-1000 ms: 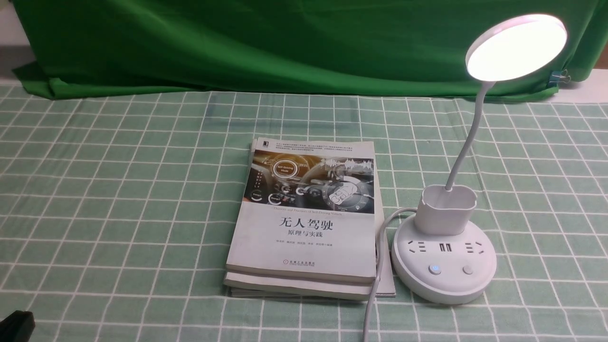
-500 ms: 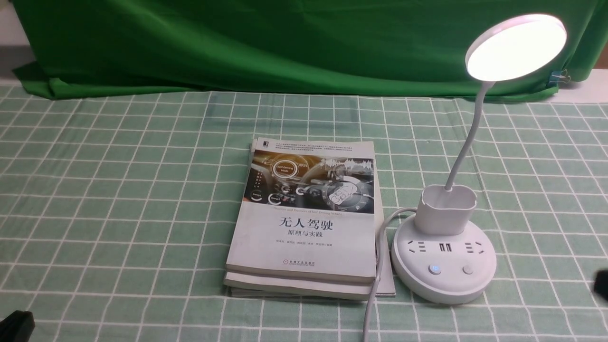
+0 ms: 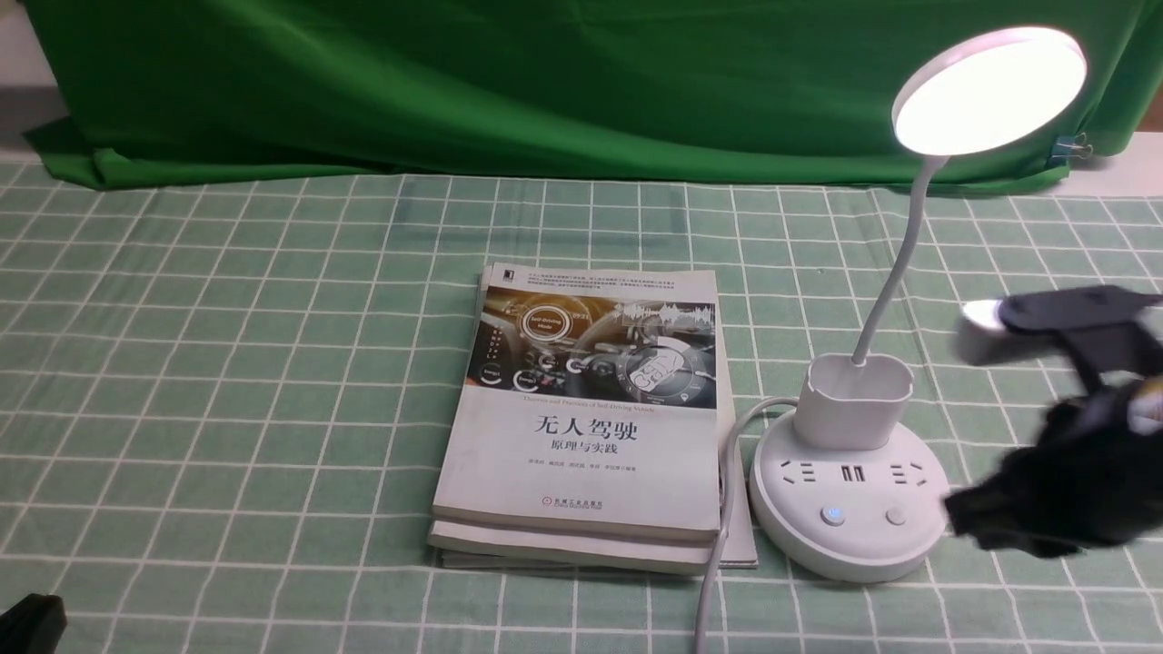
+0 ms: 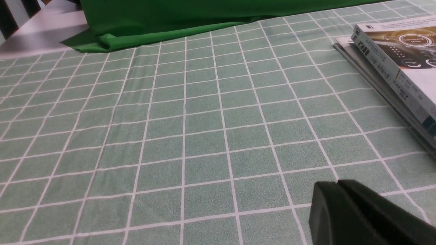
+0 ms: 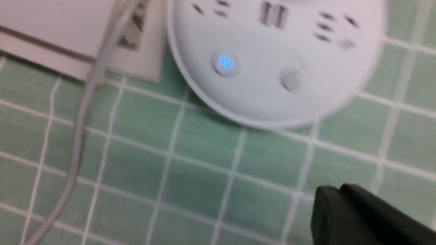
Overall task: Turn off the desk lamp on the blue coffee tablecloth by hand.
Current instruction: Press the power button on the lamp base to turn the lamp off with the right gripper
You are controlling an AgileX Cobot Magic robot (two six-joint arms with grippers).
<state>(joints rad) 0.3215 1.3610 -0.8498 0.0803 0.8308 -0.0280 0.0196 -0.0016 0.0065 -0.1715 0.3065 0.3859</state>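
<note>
The white desk lamp (image 3: 849, 495) stands on the pale green checked tablecloth (image 3: 227, 363) at the right, its disc head (image 3: 990, 91) lit. On its round base a button (image 3: 832, 515) glows blue beside a plain button (image 3: 896, 517); both also show in the right wrist view, the glowing button (image 5: 225, 63) and the plain button (image 5: 292, 80). My right hand (image 3: 1063, 490) hovers just right of the base, blurred, its gripper (image 5: 335, 190) shut and empty, a short way off the base (image 5: 272, 61). My left gripper (image 4: 332, 185) is shut over bare cloth at the near left.
A stack of books (image 3: 586, 418) lies left of the lamp, with the lamp's grey cord (image 3: 718, 545) running along its right edge toward me. A dark green backdrop drape (image 3: 509, 82) hangs behind the cloth.
My right arm has come in from the right edge up to the lamp's base, and its gripper has shut. The lamp stays lit. The left arm is still.
</note>
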